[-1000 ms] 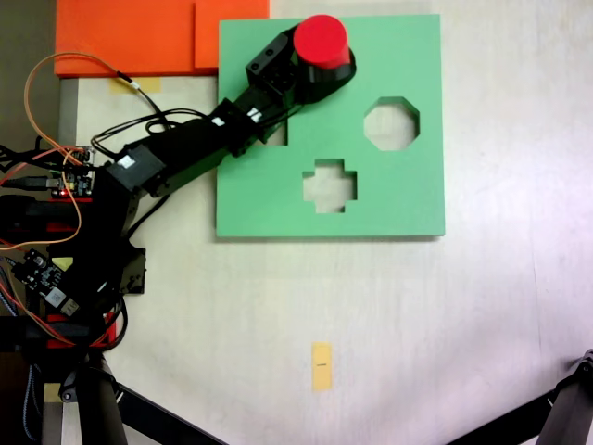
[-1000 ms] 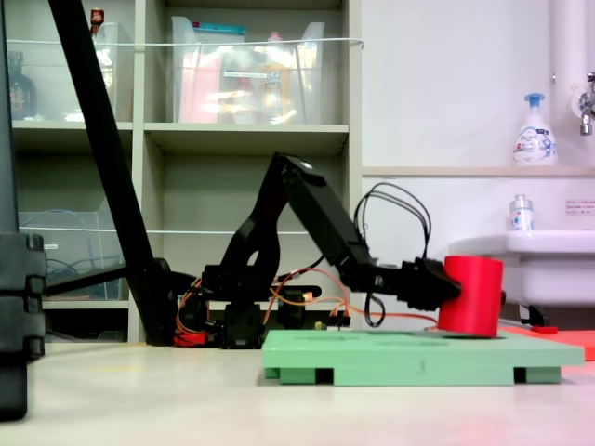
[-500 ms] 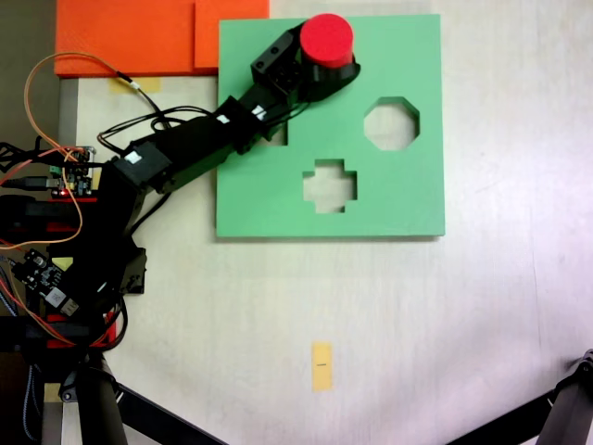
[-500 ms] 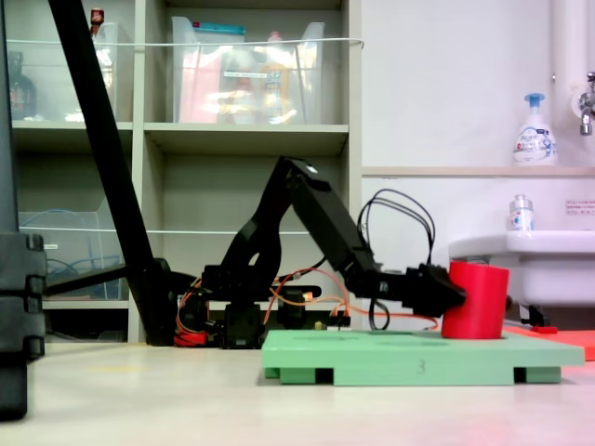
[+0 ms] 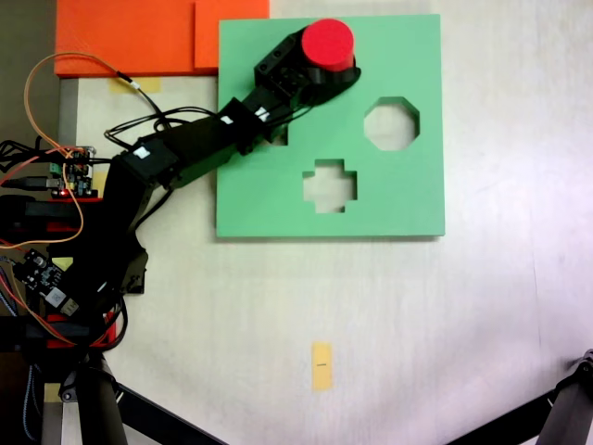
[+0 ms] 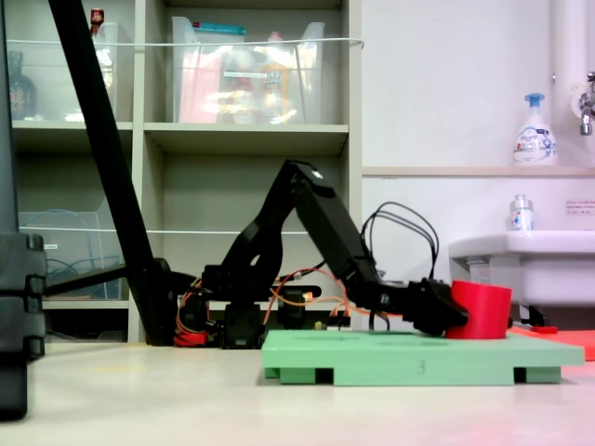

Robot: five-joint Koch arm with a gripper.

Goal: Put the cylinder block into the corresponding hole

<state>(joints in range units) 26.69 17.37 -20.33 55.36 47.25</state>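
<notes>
Item, arm: your black hobby arm (image 5: 176, 153) reaches from the left of the top-down fixed view across the pale surface (image 5: 398, 306) to the far left part of the square green foam board (image 5: 398, 185).

Item, change: in the side fixed view the short bright red foam cylinder block (image 6: 481, 311) shows less height above the green foam board (image 6: 418, 355) than half a second ago, and its top sits lower. The wrist has dipped with it. You may judge that the block has begun to sink into the circular cut-out beneath it. That cut-out is covered by the block, so you cannot confirm the fit.

Item, tool: the tool (image 5: 320, 74) is clamped on the cylinder block (image 5: 329, 44), with dark jaws wrapping its near side; in the side view the tool (image 6: 437, 311) meets the block's left flank low down, just above the board.

Item, remaining openings: the cross-shaped cut-out (image 5: 329, 185) and the octagonal cut-out (image 5: 391, 124) lie open to the right of the arm, untouched.

Item, outstanding: seating looks partial; release is not yet done.
</notes>
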